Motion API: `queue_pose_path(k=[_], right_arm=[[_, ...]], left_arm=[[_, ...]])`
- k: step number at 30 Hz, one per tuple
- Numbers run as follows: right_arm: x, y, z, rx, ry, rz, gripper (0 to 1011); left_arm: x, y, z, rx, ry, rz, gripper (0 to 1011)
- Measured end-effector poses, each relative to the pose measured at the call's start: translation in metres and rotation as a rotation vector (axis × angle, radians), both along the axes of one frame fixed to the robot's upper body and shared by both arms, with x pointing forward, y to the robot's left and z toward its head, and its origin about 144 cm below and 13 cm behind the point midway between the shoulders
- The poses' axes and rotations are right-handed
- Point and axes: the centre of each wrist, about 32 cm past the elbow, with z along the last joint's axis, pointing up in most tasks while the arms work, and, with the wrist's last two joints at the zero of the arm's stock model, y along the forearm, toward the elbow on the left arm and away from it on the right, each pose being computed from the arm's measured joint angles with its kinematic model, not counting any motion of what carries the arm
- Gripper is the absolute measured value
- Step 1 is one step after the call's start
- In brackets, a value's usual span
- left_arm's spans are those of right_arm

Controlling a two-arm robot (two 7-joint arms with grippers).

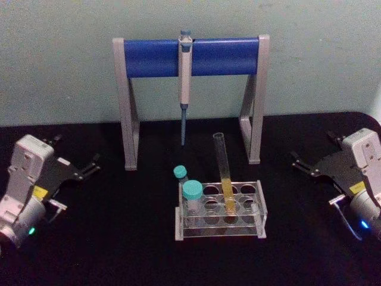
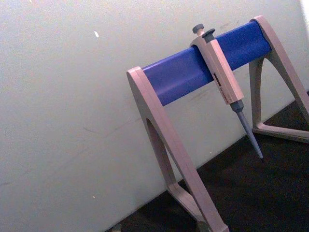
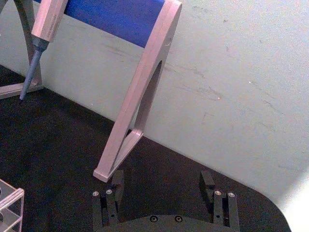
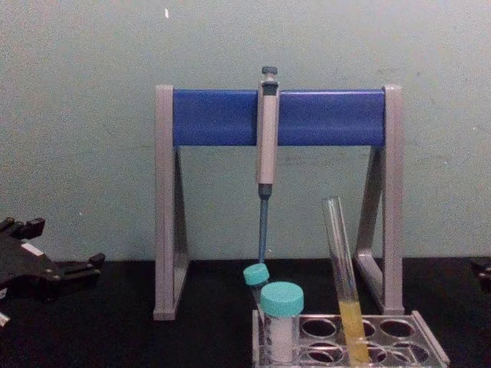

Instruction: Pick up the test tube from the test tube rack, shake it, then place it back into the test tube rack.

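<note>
- The left gripper [image 1: 76, 152] is held still above the black table [image 1: 119, 238] at the robot's far left. Its jaws are spread wide with nothing between them, and it is well apart from the rack.
- The right gripper [image 1: 314, 150] is held still at the far right. In its wrist view its two black fingers [image 3: 117, 182] stand far apart over bare table and touch nothing.
- The test tube [image 1: 224, 173] stands in the test tube rack [image 1: 220, 233] at the table's middle, between the two grippers. It sits in a hole right of the rack's centre and tilts slightly, with its open top leaning to the left.
- Yellow liquid fills the lower part of the tube.
- Two teal-capped vials [image 1: 192, 192] sit at the rack's left end.
- Behind the rack, a pipette [image 1: 184, 89] hangs from the blue bar of a grey stand [image 1: 149, 58], its tip above the table.
</note>
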Motion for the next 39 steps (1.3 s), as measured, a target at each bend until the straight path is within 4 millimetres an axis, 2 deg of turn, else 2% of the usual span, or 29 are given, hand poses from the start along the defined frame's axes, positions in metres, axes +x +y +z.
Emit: queue_pose_path(k=[39], right_arm=[[0.0,0.0,0.0,0.0,0.0,0.0,1000]], left_arm=[[0.0,0.0,0.0,0.0,0.0,0.0,1001]])
